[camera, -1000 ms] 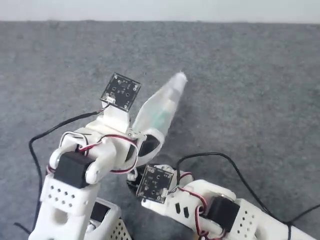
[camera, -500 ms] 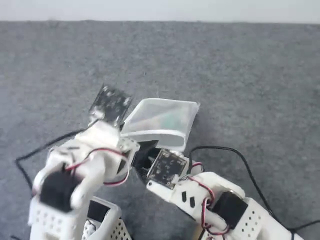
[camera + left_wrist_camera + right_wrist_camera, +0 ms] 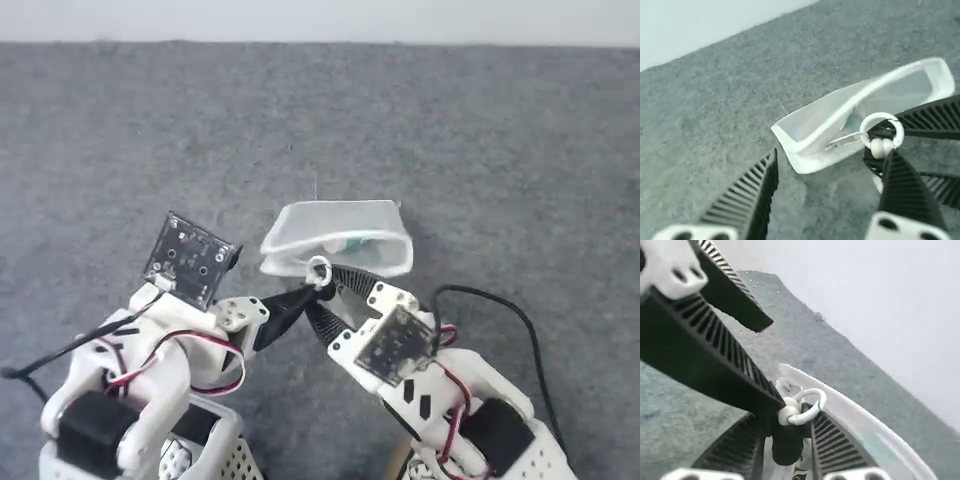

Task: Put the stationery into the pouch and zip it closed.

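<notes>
A translucent white pouch (image 3: 340, 235) is held up off the grey carpet with a green item (image 3: 350, 243) showing faintly inside it. Its zipper pull, a white ring (image 3: 318, 268) with a bead, is at the near end. In the right wrist view my right gripper (image 3: 786, 426) is shut on the dark zipper tab just below the ring (image 3: 807, 402). My left gripper (image 3: 832, 157) is wide open, and the near end of the pouch (image 3: 840, 125) is beyond its fingertips. One left fingertip (image 3: 892, 162) is right at the ring (image 3: 883, 131).
Grey carpet (image 3: 500, 140) spreads all around the pouch, with a pale wall along the far edge. Both arm bases and a black cable (image 3: 500, 300) crowd the near edge. The two grippers meet tip to tip at the pouch's near end.
The left gripper is still open and has moved only a little. The pouch has turned and is held up off the carpet. The right gripper has moved up with the zipper pull.
</notes>
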Tool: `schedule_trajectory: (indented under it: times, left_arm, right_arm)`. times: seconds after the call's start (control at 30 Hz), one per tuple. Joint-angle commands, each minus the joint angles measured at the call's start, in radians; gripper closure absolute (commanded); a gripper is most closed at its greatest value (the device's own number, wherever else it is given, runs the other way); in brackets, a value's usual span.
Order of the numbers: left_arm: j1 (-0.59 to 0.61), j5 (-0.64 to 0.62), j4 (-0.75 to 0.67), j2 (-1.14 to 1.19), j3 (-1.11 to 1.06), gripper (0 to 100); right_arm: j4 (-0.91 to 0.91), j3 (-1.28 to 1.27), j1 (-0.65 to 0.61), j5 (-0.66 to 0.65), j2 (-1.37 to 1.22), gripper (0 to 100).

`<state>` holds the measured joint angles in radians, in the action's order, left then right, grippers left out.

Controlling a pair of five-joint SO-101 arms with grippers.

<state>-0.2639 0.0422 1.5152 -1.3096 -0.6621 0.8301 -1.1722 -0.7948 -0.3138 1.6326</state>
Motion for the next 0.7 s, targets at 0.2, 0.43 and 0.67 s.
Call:
schedule_trajectory:
  times: [0.2,0.43,0.67]
  left_arm:
    - [-0.005,0.068,-0.003,-0.008,0.001,69]
    - [-0.005,0.078,-0.083,-0.008,-0.071,69]
    - [-0.008,0.08,-0.172,-0.008,-0.14,69]
  right_arm:
    - [0.031,0.075,0.102,-0.032,0.114,99.4]
    - [0.048,0.075,0.102,-0.032,0.182,99.4]
    - [0.14,0.138,0.096,-0.034,0.183,99.4]
